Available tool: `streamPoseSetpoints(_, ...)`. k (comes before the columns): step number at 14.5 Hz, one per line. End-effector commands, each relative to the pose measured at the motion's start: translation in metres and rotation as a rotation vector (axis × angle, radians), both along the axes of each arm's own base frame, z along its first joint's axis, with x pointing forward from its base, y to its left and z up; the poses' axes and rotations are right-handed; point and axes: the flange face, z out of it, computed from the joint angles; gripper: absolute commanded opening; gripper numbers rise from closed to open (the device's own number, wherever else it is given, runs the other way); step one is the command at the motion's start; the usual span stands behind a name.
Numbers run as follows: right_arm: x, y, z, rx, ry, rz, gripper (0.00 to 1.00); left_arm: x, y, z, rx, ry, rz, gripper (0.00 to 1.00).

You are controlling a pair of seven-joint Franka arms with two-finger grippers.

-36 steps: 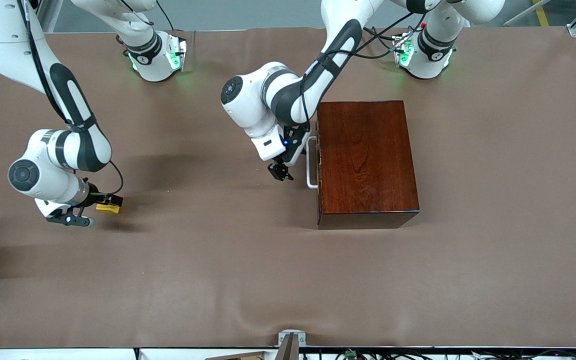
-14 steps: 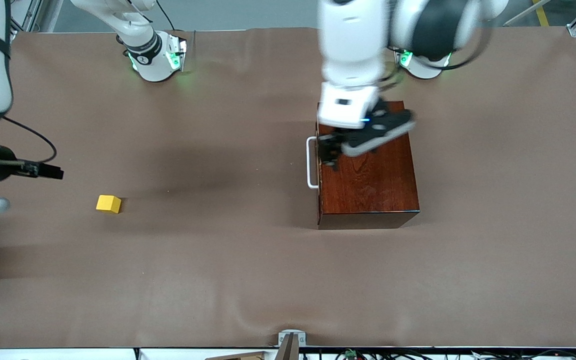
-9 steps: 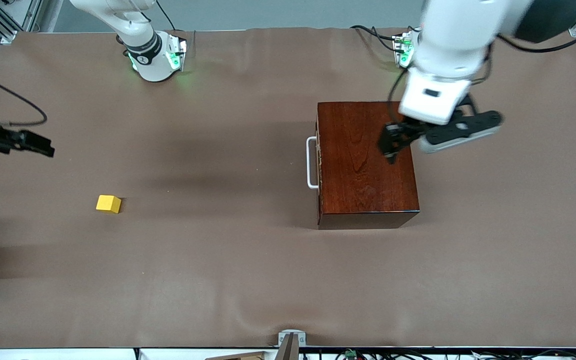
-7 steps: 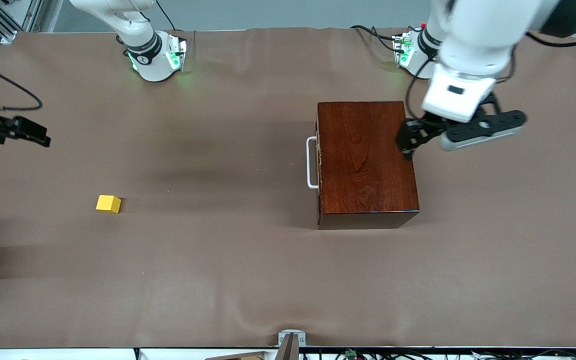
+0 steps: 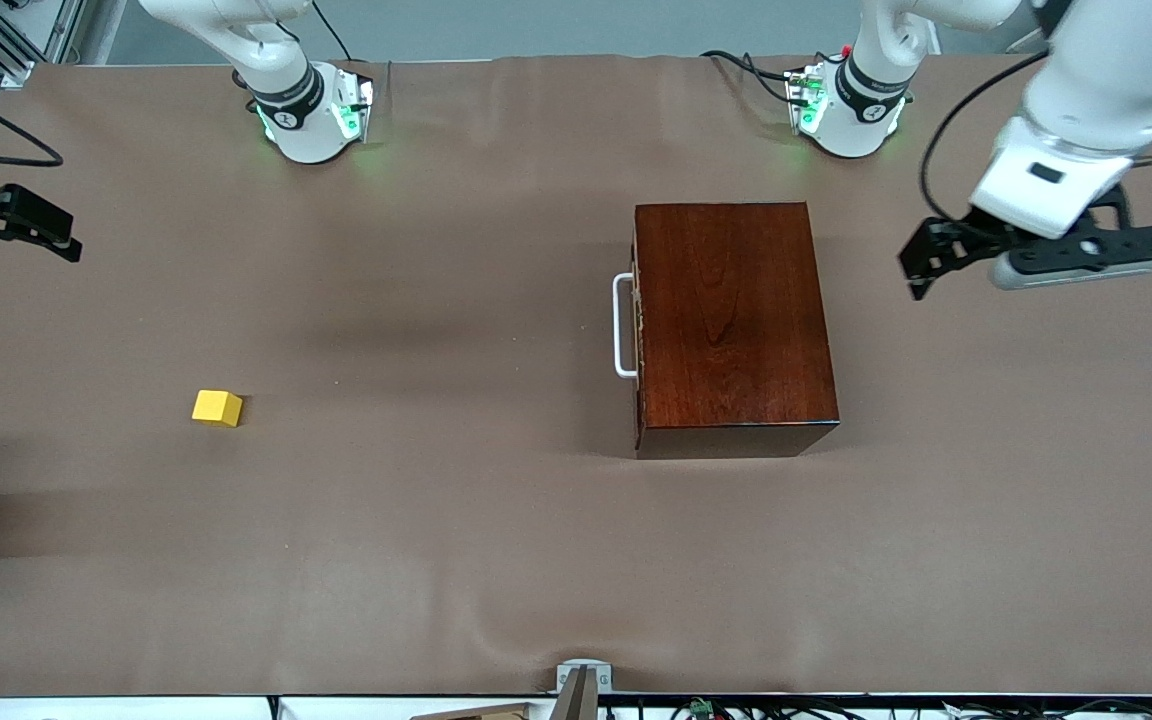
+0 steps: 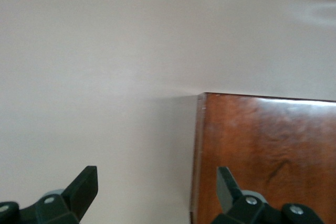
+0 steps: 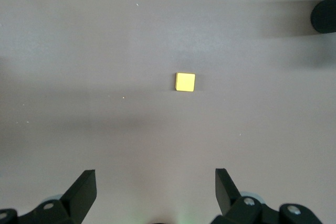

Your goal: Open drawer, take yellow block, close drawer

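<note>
While the drawer (image 5: 636,325) sits shut in its dark box (image 5: 731,320) right of centre frame, white handle (image 5: 622,326) facing the right arm's end, the yellow block (image 5: 217,408) lies alone on the brown worktop (image 5: 436,520) at lower left. The left pincer (image 5: 921,262) hangs at upper right over bare worktop beside the box, fingers spread wide, empty. The right pincer (image 5: 11,222) hovers at the upper-left edge, fingers wide apart, holding nothing.

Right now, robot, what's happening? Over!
Left gripper open, empty, up beside the box. Right gripper open, empty, above the block. Drawer shut. Nothing in the way.
</note>
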Motion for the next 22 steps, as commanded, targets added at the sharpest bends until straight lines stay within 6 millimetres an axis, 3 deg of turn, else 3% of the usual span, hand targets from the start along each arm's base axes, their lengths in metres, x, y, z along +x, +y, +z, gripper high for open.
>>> streamPoseSetpoints(1, -0.024, -0.005, -0.005, 0.015, -0.016, 0.007, 1.00, -0.009, 0.017, 0.004, -0.007, 0.028, -0.035, 1.00)
streamPoseSetpoints(9, -0.022, -0.020, -0.001, 0.041, -0.033, -0.019, 1.00, -0.003, 0.043, 0.020, 0.008, 0.018, -0.093, 1.00)
streamPoseSetpoints(14, -0.023, -0.027, 0.000, 0.051, -0.032, 0.008, 1.00, -0.004, 0.070, 0.025, 0.018, 0.040, -0.123, 1.00)
streamPoseSetpoints(22, -0.024, -0.027, -0.002, 0.051, -0.023, 0.006, 1.00, -0.012, 0.083, 0.028, 0.016, 0.072, -0.213, 1.00)
